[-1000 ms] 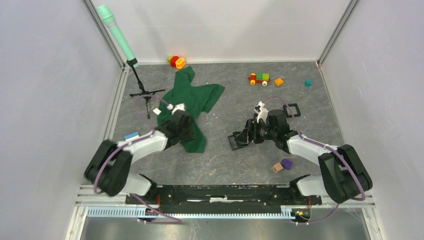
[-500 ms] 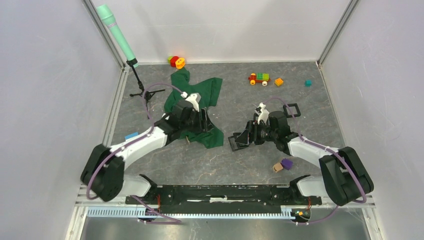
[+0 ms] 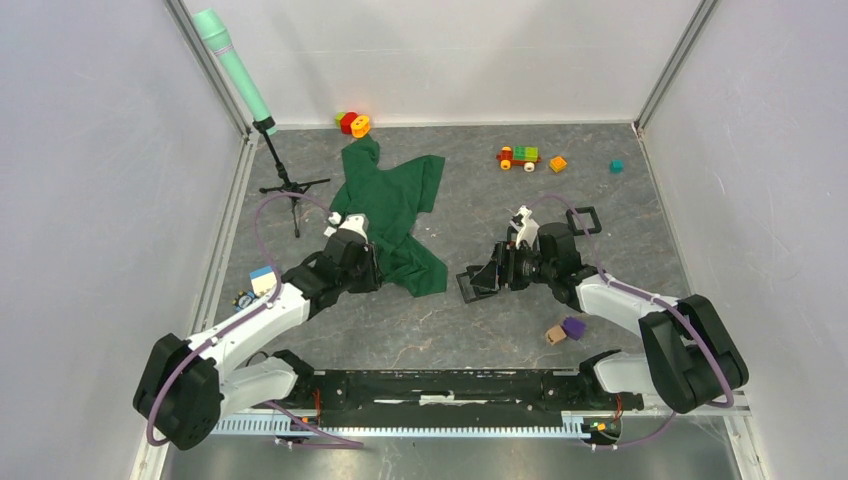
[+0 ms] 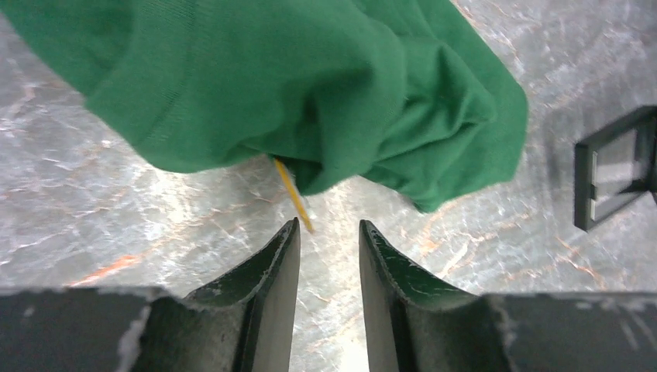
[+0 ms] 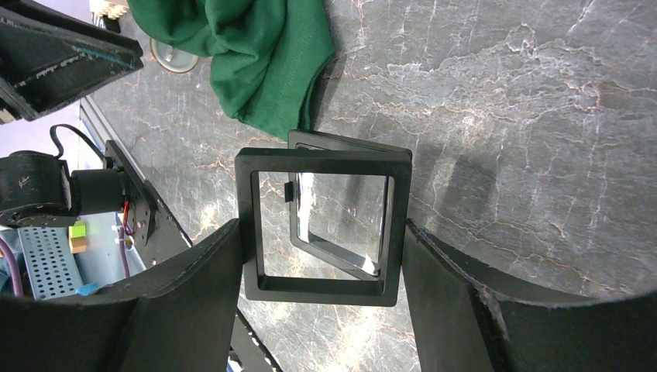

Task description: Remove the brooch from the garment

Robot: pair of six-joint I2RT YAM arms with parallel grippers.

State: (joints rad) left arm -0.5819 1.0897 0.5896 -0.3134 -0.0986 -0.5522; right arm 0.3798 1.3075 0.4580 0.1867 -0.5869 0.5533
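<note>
The green garment [image 3: 390, 205] lies spread on the grey table, its lower lobe bunched up [image 4: 325, 93]. The white brooch does not show against the cloth from above. A small pale round piece [image 5: 174, 58] at the cloth's edge may be it. A thin yellow pin [image 4: 293, 194] sticks out from under the fold. My left gripper [image 3: 375, 272] [image 4: 329, 226] is open and empty, its tips just short of that pin. My right gripper [image 3: 492, 273] [image 5: 321, 232] is shut on a hinged black square frame [image 5: 321, 225] [image 3: 478, 283], held to the right of the garment.
A microphone stand [image 3: 285, 187] with a teal microphone [image 3: 233, 68] stands at the back left. Toys sit along the back edge [image 3: 352, 123] [image 3: 518, 156] [image 3: 557, 163] [image 3: 616, 166]. A second black frame [image 3: 585, 218], purple and tan blocks [image 3: 565, 328] and a blue-white block [image 3: 263, 278] lie nearby.
My left gripper has drawn back from over the garment toward the near left and now sits at its lower edge. The cloth has been pulled and reshaped. The right arm has barely moved.
</note>
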